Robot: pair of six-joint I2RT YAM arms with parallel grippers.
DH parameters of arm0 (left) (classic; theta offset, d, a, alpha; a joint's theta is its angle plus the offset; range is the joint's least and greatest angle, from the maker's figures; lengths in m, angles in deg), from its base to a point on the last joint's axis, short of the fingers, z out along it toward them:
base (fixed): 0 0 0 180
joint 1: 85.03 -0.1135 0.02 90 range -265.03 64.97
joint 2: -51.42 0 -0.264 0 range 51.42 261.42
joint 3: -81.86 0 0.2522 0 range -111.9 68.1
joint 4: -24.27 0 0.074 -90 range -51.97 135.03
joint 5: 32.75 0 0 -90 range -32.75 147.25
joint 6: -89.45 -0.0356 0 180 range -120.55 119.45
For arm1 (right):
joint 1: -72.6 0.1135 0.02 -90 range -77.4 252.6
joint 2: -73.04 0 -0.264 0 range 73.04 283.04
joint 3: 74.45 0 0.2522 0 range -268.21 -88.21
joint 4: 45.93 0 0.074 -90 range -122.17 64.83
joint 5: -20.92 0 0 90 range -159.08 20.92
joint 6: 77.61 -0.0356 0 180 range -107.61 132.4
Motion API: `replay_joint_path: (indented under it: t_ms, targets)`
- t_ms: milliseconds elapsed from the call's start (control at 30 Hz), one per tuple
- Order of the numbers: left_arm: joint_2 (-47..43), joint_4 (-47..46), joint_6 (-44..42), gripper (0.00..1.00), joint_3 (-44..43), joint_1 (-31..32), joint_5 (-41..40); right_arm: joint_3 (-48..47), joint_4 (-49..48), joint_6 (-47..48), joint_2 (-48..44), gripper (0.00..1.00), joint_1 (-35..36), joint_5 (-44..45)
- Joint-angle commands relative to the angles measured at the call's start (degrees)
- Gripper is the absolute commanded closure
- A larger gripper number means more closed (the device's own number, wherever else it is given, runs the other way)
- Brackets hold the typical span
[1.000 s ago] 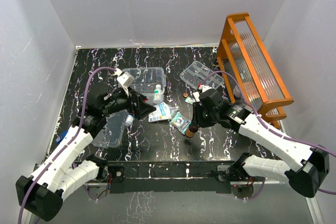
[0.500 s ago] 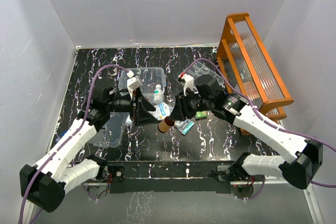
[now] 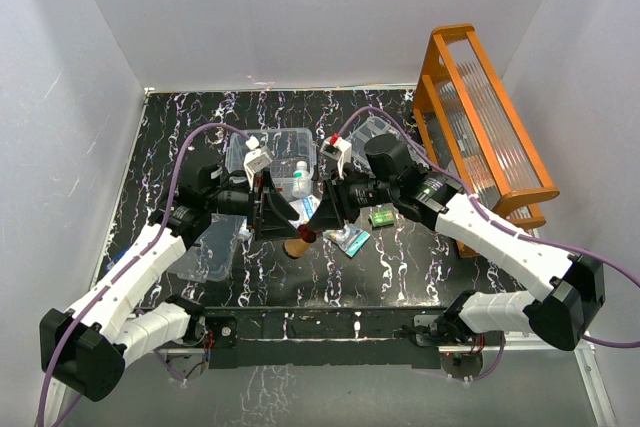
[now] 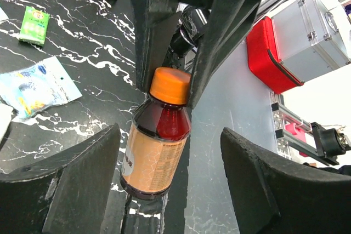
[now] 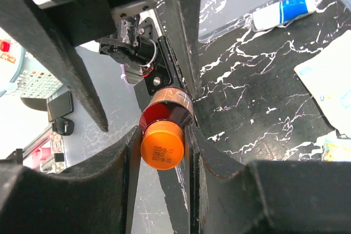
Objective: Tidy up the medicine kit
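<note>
A brown syrup bottle with an orange cap hangs over the table between both arms. My right gripper is shut on its cap, as the right wrist view shows. My left gripper is open, its fingers on either side of the bottle's labelled body without touching it. The clear kit box stands behind the grippers with a white bottle inside. Its clear lid lies flat at the left. The divided tray is partly hidden by my right arm.
A white box, a blue sachet and a green packet lie mid-table. A white and blue tube lies by the lid. The tall orange rack stands at the right wall.
My right gripper has carried the bottle left and up to my left gripper. My left gripper has swung right and now straddles the bottle's body.
</note>
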Motion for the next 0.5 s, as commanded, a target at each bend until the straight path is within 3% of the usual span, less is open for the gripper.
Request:
replay_joint_path:
  t_ms: [0, 367, 467]
  targets:
    - [0.04, 5.02, -4.22, 0.30, -0.55, 0.32, 2.41, -4.51, -5.62, 1.04, -0.22, 0.93, 0.21, -3.48]
    - [-0.32, 5.39, -8.92, 0.34, 1.74, 1.50, 4.95, -5.87, -5.69, 2.36, 0.81, 0.94, 0.18, -7.44]
    - [-0.12, 5.43, -8.99, 0.44, 1.31, 1.65, 4.79, -5.85, -5.75, 2.38, 1.07, 0.94, 0.14, -8.42]
